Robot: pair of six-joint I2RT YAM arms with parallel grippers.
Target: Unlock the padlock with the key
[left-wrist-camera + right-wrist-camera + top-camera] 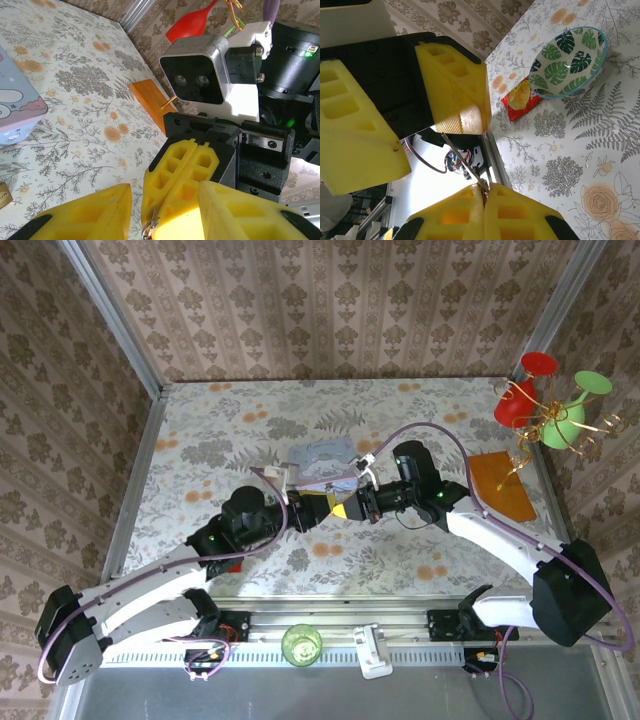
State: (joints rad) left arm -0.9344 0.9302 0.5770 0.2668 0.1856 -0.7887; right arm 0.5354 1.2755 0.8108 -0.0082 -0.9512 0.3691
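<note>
A: Where's the key (465, 162) right now?

B: Up in the air over the middle of the worktop. The right gripper (485, 192) has its jaws pressed tight together on one end of it. The thin shaft slants out into the gap of the left gripper (435, 149), whose jaws stand wide apart with nothing in them.

A: And the padlock (3, 195)?

B: I take it to be the brass piece lying on the worktop just beside the pale blue tin (20, 110), on the far-edge side of the arms. The frame cuts it off, so I can't be sure.

A: So it's a handover?

B: It looks that way. I'd close the left jaws squarely on the flat faces of the shaft and leave enough blade sticking out to reach the keyhole. The right should let go only once the left pinch is firm, because a sliver like that would twist or drop easily. A small ring (146, 231) dangles from it, and I'd keep that out of the pinch.
</note>
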